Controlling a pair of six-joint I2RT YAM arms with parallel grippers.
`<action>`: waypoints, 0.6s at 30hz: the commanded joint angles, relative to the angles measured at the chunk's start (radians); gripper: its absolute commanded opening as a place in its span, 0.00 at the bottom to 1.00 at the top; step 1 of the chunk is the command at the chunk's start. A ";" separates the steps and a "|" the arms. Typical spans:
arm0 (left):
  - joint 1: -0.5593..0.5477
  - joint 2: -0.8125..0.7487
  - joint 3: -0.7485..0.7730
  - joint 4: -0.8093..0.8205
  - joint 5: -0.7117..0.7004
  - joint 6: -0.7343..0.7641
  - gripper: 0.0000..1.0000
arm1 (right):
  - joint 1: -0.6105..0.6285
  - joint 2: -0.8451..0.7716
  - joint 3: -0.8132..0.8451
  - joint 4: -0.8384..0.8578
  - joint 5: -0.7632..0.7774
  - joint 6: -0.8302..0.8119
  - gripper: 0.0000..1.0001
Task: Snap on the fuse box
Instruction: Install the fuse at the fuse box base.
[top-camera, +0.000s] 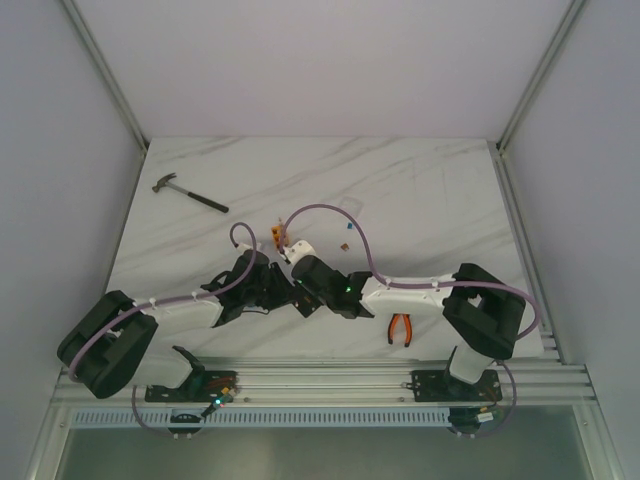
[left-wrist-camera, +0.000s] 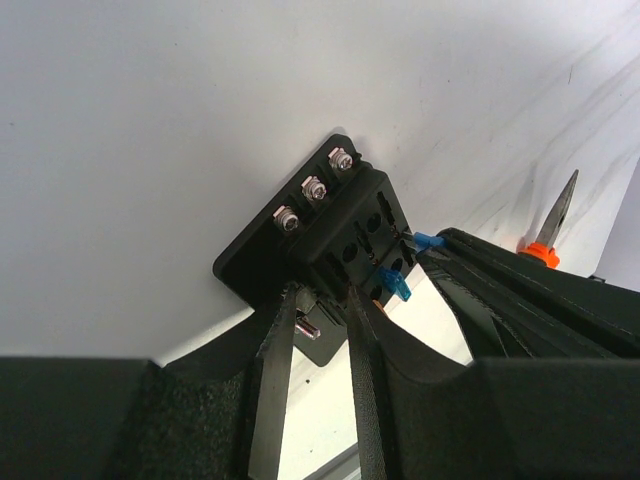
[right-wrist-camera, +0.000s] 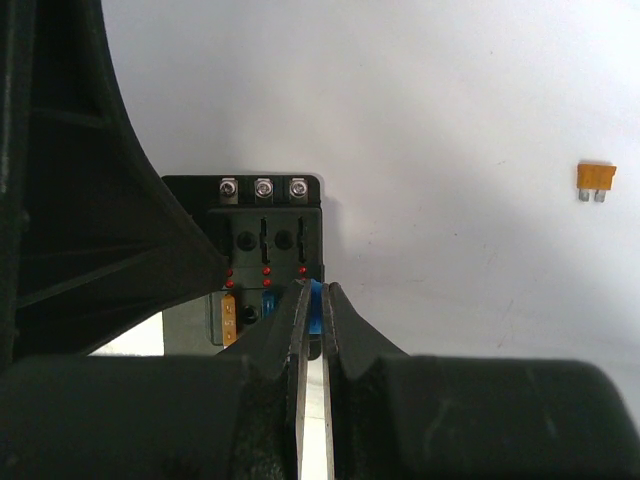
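Both arms are huddled over the middle of the marble table (top-camera: 420, 190), and the fuse box (left-wrist-camera: 345, 232) lies flat right under where they meet. The left gripper (left-wrist-camera: 320, 300) has its fingers pinched in on the near end of the box, one on each side, so it's got hold of it. The right gripper (right-wrist-camera: 314, 296) comes in from the other side, almost closed, with a little blue fuse (right-wrist-camera: 316, 302) squeezed between its tips right at the edge of the slots. Can't tell if it's actually seated. A second blue fuse (left-wrist-camera: 393, 284) sticks up out of a slot just beside it, and there's an amber one (right-wrist-camera: 229, 320) in the box too. Three screws (left-wrist-camera: 313, 187) run in a row along the box's far edge. A loose orange fuse (right-wrist-camera: 596, 178) lies well off to the side. The orange-handled pliers (top-camera: 401, 328) lie by the right arm near the front edge, the hammer (top-camera: 190, 194) is off at the far left, and a small orange block (top-camera: 278, 236) sits just past the grippers.
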 joint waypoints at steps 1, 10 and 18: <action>0.011 0.026 -0.001 -0.082 -0.039 0.024 0.37 | -0.002 -0.003 -0.024 -0.005 -0.007 -0.005 0.00; 0.016 0.029 0.000 -0.082 -0.034 0.024 0.37 | -0.002 -0.024 -0.032 -0.011 -0.041 0.008 0.00; 0.017 0.029 0.002 -0.082 -0.032 0.021 0.36 | -0.002 -0.052 -0.044 -0.024 -0.031 0.022 0.00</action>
